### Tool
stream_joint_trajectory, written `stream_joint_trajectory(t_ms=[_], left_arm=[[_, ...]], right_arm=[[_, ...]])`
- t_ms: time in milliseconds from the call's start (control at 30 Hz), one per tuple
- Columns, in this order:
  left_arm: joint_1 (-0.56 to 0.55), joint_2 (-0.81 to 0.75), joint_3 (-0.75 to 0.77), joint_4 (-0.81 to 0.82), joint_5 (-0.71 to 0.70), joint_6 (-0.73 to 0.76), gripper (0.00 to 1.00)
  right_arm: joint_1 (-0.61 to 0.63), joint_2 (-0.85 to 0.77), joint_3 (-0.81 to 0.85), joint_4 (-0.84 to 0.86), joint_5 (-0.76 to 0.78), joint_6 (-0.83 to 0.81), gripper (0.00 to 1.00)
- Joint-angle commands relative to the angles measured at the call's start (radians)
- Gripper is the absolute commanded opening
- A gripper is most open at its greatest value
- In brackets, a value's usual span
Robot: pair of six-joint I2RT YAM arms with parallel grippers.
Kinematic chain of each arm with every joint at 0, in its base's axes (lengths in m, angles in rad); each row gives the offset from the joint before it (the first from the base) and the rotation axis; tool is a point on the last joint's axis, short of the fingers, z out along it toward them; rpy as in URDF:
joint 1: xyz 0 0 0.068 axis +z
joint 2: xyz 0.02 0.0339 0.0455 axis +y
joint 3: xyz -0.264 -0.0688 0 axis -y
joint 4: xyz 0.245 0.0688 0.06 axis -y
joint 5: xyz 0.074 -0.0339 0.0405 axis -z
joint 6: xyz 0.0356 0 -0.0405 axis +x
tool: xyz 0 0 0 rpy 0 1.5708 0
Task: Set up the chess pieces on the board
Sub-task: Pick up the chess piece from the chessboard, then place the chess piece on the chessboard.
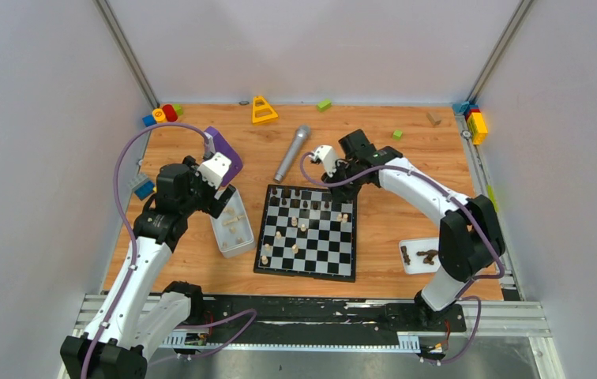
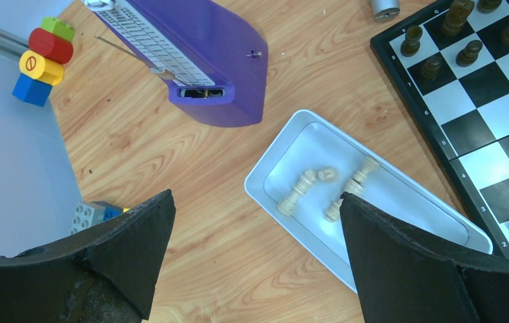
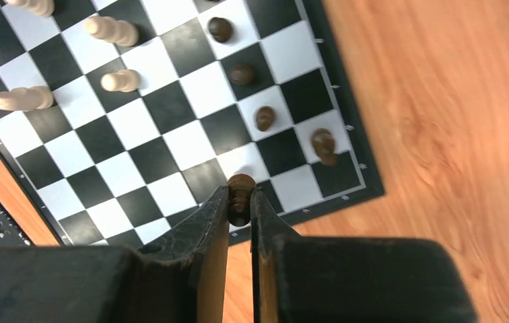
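The chessboard (image 1: 308,234) lies mid-table with dark pieces (image 1: 303,204) along its far rows and light pieces (image 1: 279,237) on the near side. My right gripper (image 3: 240,195) is shut on a dark brown chess piece (image 3: 240,199), held over the board's far right corner (image 1: 345,189). My left gripper (image 2: 255,205) is open above the table beside a white tray (image 2: 285,145), where several light pieces (image 2: 303,185) lie on their sides. A second white tray (image 1: 415,268) at the right holds dark pieces (image 1: 428,255).
A purple device (image 1: 224,154) and a grey microphone (image 1: 292,151) lie behind the board. Toy blocks (image 1: 161,114), a yellow triangular frame and green bricks (image 1: 324,104) sit along the far edge. More blocks (image 1: 475,122) stand at the far right, and another block (image 1: 143,188) left of the tray.
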Motion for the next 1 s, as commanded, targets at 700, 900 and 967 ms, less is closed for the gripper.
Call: stream_joint_trajectory(t_ms=[700, 900, 967], left_arm=[[0.006, -0.018, 0.0, 0.022, 0.033, -0.005, 1.0], [0.007, -0.018, -0.002, 0.024, 0.03, -0.005, 1.0], [0.007, -0.018, -0.002, 0.024, 0.029, -0.005, 1.0]], right_arm=[[-0.113, 0.146, 0.072, 0.009, -0.055, 0.06, 0.06], [-0.094, 0.178, 0.084, 0.015, -0.047, 0.069, 0.07], [-0.088, 0.189, 0.089, 0.019, -0.038, 0.072, 0.07]])
